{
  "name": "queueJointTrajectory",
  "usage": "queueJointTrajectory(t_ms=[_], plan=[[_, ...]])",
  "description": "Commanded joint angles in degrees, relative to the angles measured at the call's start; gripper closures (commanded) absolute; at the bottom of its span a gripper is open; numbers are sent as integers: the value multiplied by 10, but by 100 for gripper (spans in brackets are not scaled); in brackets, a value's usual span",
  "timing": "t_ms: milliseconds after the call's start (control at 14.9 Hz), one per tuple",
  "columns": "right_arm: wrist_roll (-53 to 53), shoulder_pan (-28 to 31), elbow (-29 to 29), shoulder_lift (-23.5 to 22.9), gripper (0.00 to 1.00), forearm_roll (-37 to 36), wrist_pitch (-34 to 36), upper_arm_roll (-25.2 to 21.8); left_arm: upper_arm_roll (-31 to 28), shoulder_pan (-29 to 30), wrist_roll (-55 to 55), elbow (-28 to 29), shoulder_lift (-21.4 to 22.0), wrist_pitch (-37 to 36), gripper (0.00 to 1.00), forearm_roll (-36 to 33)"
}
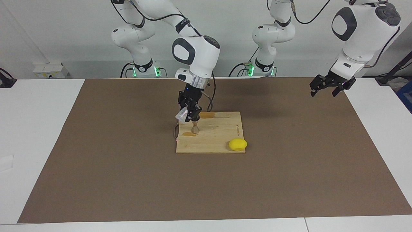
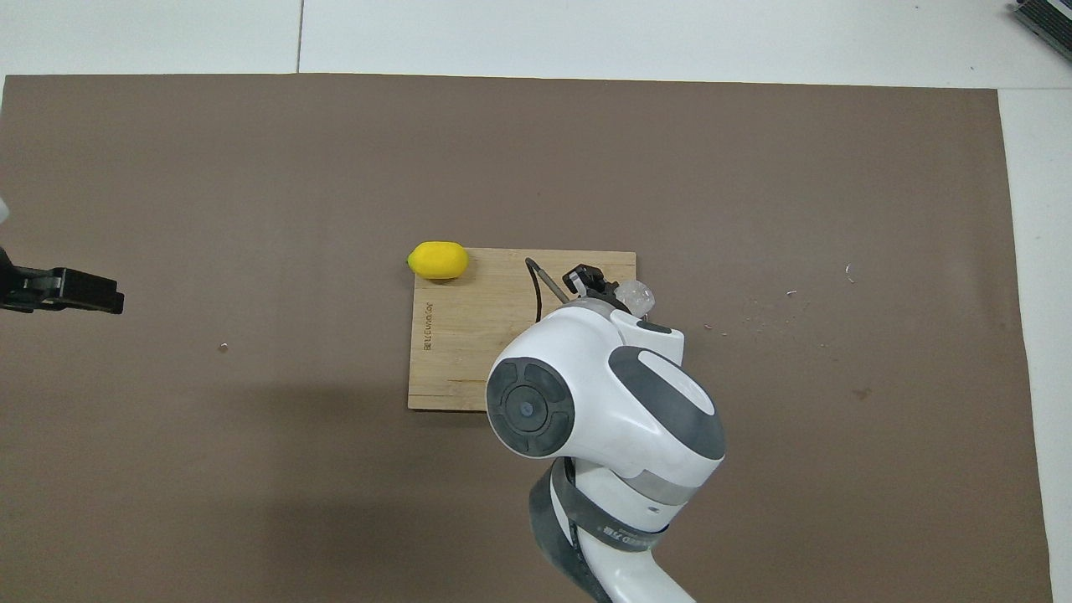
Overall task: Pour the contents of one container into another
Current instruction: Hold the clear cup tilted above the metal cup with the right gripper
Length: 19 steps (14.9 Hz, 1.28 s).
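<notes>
The cup [image 1: 182, 115] is small, clear and short, tilted in the air with its mouth tipped down toward the jigger [image 1: 195, 129]. The right gripper [image 1: 190, 116] is clenched on the cup and hangs over the board's [image 1: 222, 129] edge toward the right arm's end of the table. The jigger is a small grey-brown metal hourglass, upright on the board just under the gripper, beside the cup. A lemon [image 1: 238, 144] sits on the board's corner, farther from the robots. The left gripper [image 1: 331, 86] waits released, in the air over the mat's [image 1: 128, 167] edge at the left arm's end.
</notes>
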<state>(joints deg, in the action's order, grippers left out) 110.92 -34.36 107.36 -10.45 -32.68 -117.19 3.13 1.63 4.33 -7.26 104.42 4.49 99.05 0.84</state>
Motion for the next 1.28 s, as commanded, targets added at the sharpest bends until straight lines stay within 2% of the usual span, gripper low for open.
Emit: queueJointTrajectory(t_ms=[0,336,806,941,1008,1142,1210], plan=[[18,1,14,12,100,-19,-12,1,4,3,6,5,9,-1,0,-11],[19,0,19,14,100,-21,-25,1,5,0,5,9,10,5,0,-11],[21,-10,41,24,100,-71,-42,1,6,-14,12,1,7,1,0,-11],[22,-11,53,30,100,-95,-48,1,6,-11,14,-16,5,-14,0,-10],[22,-11,55,30,100,-97,-49,1,6,-9,14,-37,0,-45,0,-8],[22,-12,55,30,100,-97,-49,1,3,-7,13,-108,-37,-112,0,2],[21,-12,54,30,100,-97,-49,1,2,-7,14,-131,-55,-123,0,6]])
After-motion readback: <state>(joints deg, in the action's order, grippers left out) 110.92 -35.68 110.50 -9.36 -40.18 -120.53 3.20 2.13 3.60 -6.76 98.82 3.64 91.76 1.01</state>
